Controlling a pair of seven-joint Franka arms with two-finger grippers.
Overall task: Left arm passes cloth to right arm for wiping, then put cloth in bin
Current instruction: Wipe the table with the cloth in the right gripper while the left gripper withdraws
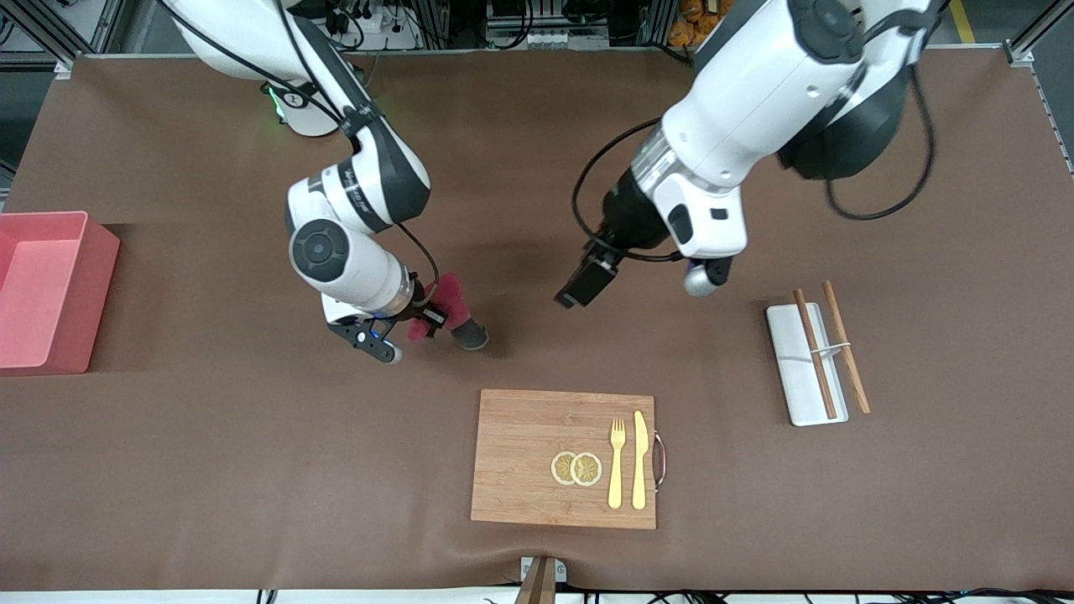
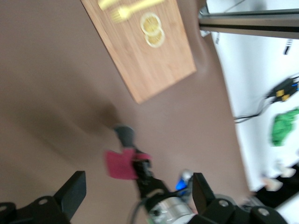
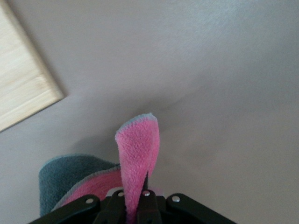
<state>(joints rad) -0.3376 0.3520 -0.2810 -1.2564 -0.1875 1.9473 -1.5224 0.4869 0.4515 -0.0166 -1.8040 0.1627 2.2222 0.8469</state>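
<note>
Right gripper low over table, jaws clamped on cloth; left gripper raised alongside, jaws apart.

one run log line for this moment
stage: handover done | right gripper: shut on crimson-and-grey folded cloth | left gripper: open, empty | pink plastic bin: empty

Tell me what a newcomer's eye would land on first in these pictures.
First the cloth, crimson and grey, pinched in the shut right gripper just above the bare table, farther from the front camera than the cutting board. Next the left gripper, open and empty, over the table's middle. Then the pink bin on the right arm's side.
</note>
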